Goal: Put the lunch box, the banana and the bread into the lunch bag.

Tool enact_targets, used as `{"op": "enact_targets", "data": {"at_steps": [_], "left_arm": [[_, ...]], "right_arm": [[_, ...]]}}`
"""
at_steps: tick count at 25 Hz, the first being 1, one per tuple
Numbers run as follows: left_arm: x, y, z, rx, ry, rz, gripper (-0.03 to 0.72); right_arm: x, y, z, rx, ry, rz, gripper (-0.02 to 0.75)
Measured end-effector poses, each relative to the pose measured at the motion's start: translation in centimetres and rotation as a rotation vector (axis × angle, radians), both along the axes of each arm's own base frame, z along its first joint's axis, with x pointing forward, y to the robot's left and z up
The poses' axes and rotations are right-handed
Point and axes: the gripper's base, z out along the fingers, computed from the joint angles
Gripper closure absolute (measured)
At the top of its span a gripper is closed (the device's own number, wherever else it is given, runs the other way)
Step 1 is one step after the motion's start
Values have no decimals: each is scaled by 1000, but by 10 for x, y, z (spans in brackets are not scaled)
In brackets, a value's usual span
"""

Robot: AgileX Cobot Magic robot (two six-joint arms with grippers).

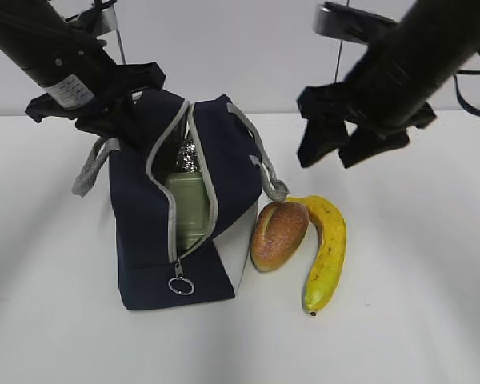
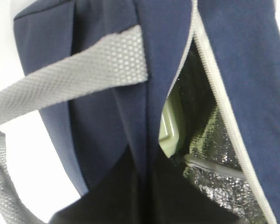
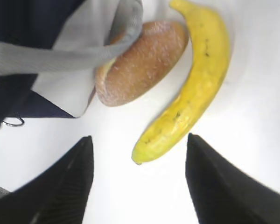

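Lunch bag: the navy lunch bag (image 1: 180, 216) stands on the white table (image 1: 416, 320) with its grey zipper parted along the top and front; the ring pull (image 1: 182, 286) hangs near the base.
Lunch box: the sage-green lid of the lunch box (image 1: 187, 206) shows through the gap, inside the bag against the silver lining; the left wrist view catches a sliver of it (image 2: 170, 126) too.
Bread: the bread (image 1: 278, 234) lies on the table just beside the bag's white side panel, under the end of one grey handle (image 1: 264, 164).
Banana: the banana (image 1: 326, 250) curves around the bread's right side, touching or nearly touching it, with its tip pointing toward the camera.
Left gripper: the left gripper (image 1: 116, 120) sits at the bag's upper left edge, jaws closed; it looks to be pinching the fabric to keep the mouth open, though the contact itself is hidden.
Right gripper: the right gripper (image 1: 348, 148) hangs above the banana and bread, jaws spread and empty; from its wrist camera the banana (image 3: 186, 93) lies between the fingers.
Progress: one of three items appears packed; bread and banana remain outside.
Next: probably a descent onto the banana.
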Motion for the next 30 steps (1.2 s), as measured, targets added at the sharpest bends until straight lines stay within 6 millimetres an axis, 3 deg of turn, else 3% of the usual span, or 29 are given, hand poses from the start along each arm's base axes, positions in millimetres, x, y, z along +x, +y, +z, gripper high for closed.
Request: {"op": "enact_targets", "data": {"at_steps": [4, 8, 16, 23, 30], "left_arm": [[0, 1, 0, 11, -3, -3, 691], [0, 1, 0, 15, -2, -4, 691], [-1, 1, 0, 19, 8, -8, 691], [-1, 1, 0, 19, 11, -9, 691], [-1, 1, -1, 20, 11, -9, 691]], "right_arm": [[-25, -15, -25, -49, 14, -64, 280], [-34, -19, -55, -71, 75, -91, 280], [-16, -16, -96, -59, 126, -246, 272], [-8, -15, -129, -70, 199, -323, 150], [5, -11, -139, -69, 196, -332, 153]]}}
